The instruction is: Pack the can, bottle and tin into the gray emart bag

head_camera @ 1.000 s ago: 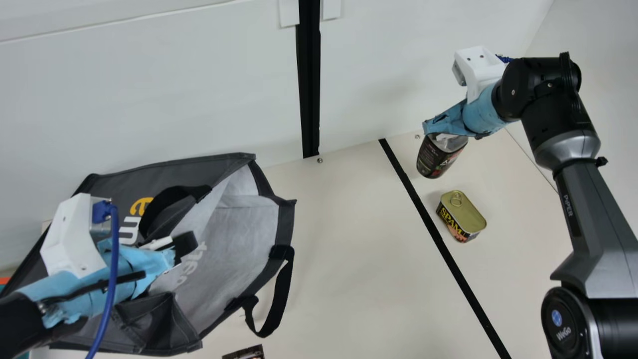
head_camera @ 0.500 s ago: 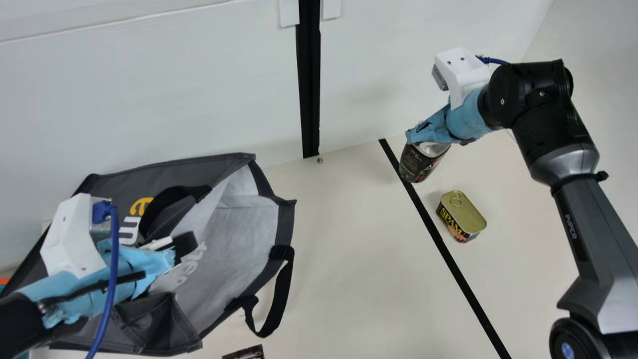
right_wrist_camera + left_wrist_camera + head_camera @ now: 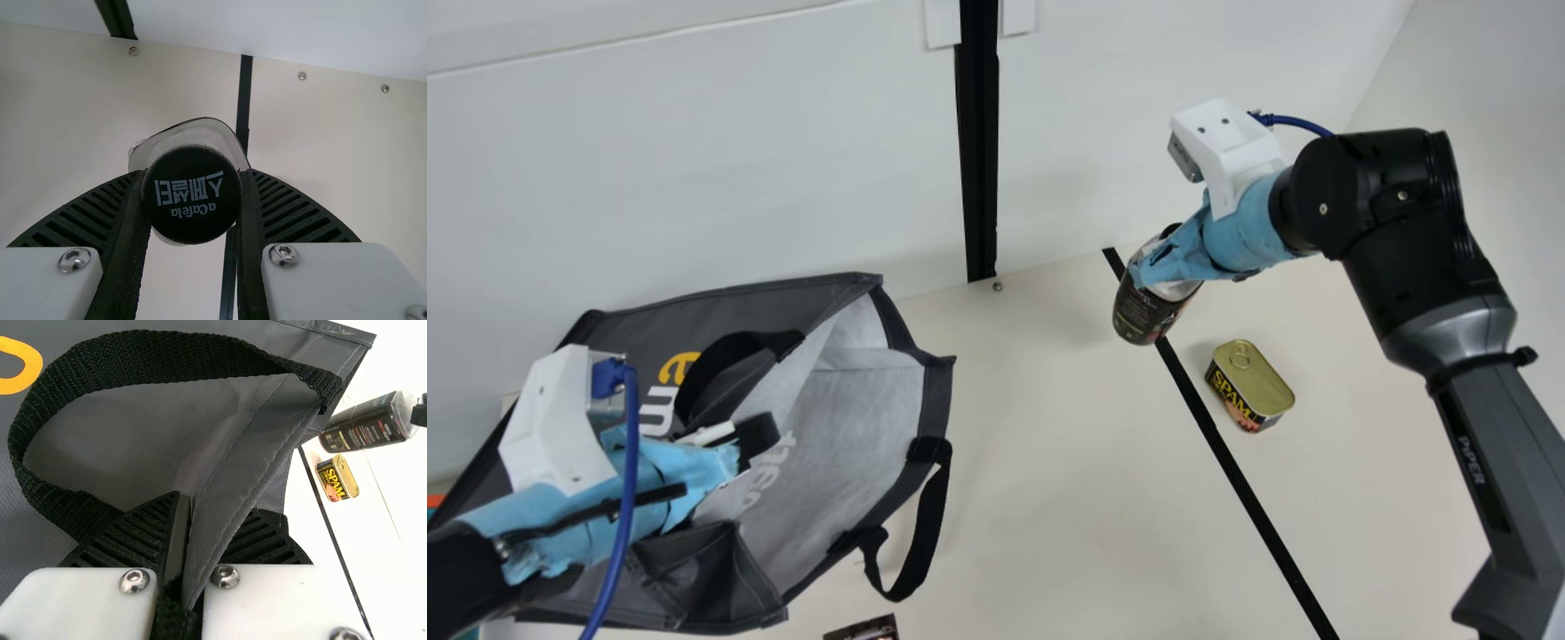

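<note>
The gray emart bag (image 3: 854, 427) lies on its side at the main view's left, its mouth facing right. My left gripper (image 3: 751, 444) is at its upper rim; in the left wrist view my left gripper (image 3: 187, 553) is shut on the bag's edge (image 3: 243, 460). At the main view's right, my right gripper (image 3: 1145, 267) holds the dark bottle (image 3: 1149, 311) by its neck, tilted above the table. In the right wrist view the black cap (image 3: 191, 193) sits between the fingers of my right gripper (image 3: 193, 193). The SPAM tin (image 3: 1249, 384) stands right of the black line.
A dark printed item (image 3: 864, 629) pokes in at the main view's bottom edge. A black strap (image 3: 927, 524) loops from the bag onto the table. The wall with a black vertical strip (image 3: 980, 151) rises behind the table.
My right gripper has carried the bottle left and slightly toward the main view's bottom, from beyond the tin to over the black line. My left arm and the bag have stayed still.
</note>
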